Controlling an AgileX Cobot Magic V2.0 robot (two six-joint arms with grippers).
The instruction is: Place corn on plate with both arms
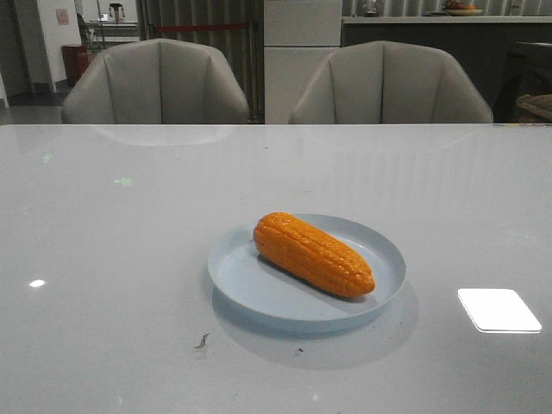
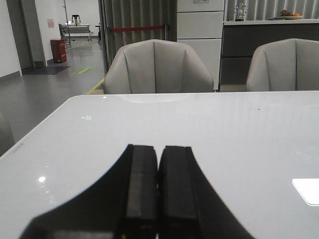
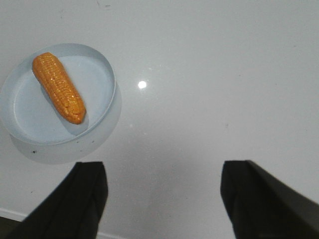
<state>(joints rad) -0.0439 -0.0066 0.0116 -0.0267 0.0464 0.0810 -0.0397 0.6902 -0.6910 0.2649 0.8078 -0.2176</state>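
The orange corn [image 1: 312, 254] lies on its side inside the pale blue plate [image 1: 240, 274] near the middle of the white table, its tapered end towards the front right. Neither arm shows in the front view. In the right wrist view the corn [image 3: 58, 87] rests on the plate [image 3: 30, 117], and my right gripper [image 3: 162, 172] is open and empty, high above bare table beside the plate. My left gripper [image 2: 158, 154] is shut and empty, high over the table, with neither corn nor plate in its view.
Two grey chairs [image 1: 157, 82] [image 1: 390, 83] stand behind the table's far edge. A bright light reflection [image 1: 498, 310] lies on the table to the plate's right. A small dark smudge [image 1: 203, 341] marks the table in front of the plate.
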